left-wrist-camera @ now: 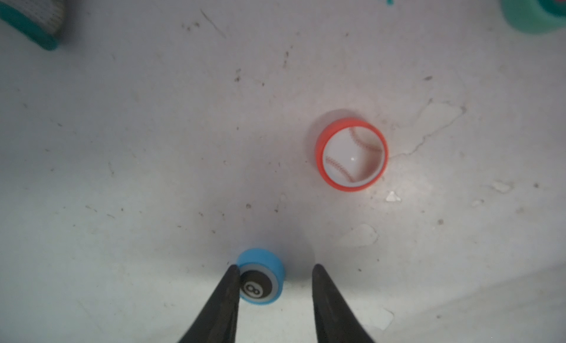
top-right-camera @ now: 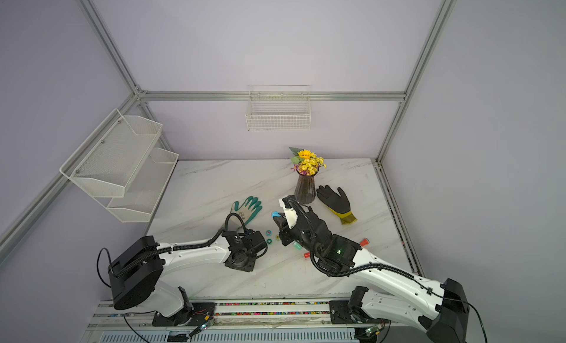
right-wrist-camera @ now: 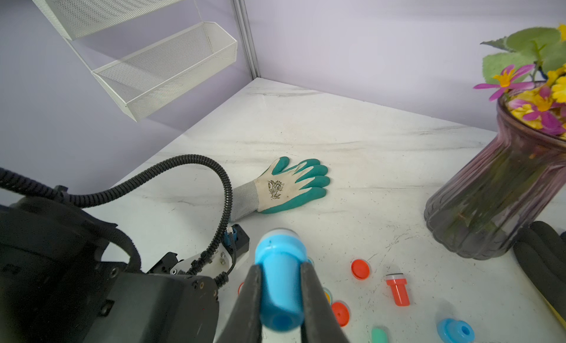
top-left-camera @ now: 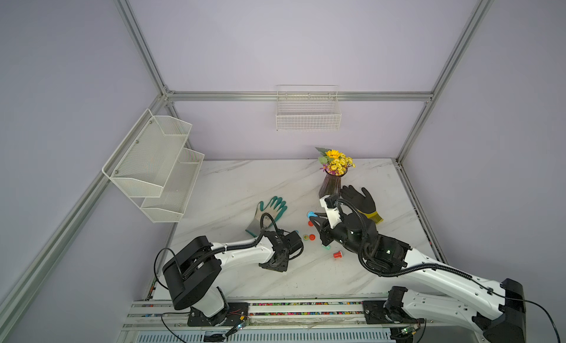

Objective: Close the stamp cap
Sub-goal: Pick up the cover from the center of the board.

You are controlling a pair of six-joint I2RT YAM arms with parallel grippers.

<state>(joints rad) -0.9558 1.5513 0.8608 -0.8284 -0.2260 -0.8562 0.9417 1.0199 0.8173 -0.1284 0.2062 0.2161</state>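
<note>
Lilac-walled, aluminium-framed cell with a white marble-pattern table [top-left-camera: 245, 179], scuffed and chipped in the left wrist view.

- Two-tier mesh shelf [top-left-camera: 153, 164] on the side wall; wire basket [top-left-camera: 307, 115] on the back wall.
- Purple ribbed vase [top-left-camera: 329, 187] of yellow flowers, upright, at the far side. The right arm's wrist overlaps its base in a top view.
- Black glove [top-left-camera: 361, 200], flat, just beside the vase.
- Teal-and-white glove [right-wrist-camera: 291, 185], flat. The left arm's cable hose crosses its cuff.
- Right gripper [right-wrist-camera: 280, 266], raised above the table, jaws clamped on the shaft of the blue stamp [right-wrist-camera: 280, 252], whose pale face end points away from the wrist.
- Left gripper [left-wrist-camera: 274, 269], low over the table, jaws apart.
- Blue cap [left-wrist-camera: 260, 277], eight-ball print, lying between the left jaws. It touches one finger and is clear of the other.
- Orange cap [left-wrist-camera: 352, 154], baseball print, printed side up, near the blue cap.
- Red stamp [right-wrist-camera: 397, 291] and a red cap [right-wrist-camera: 360, 269], loose on the table beneath the right arm.
</note>
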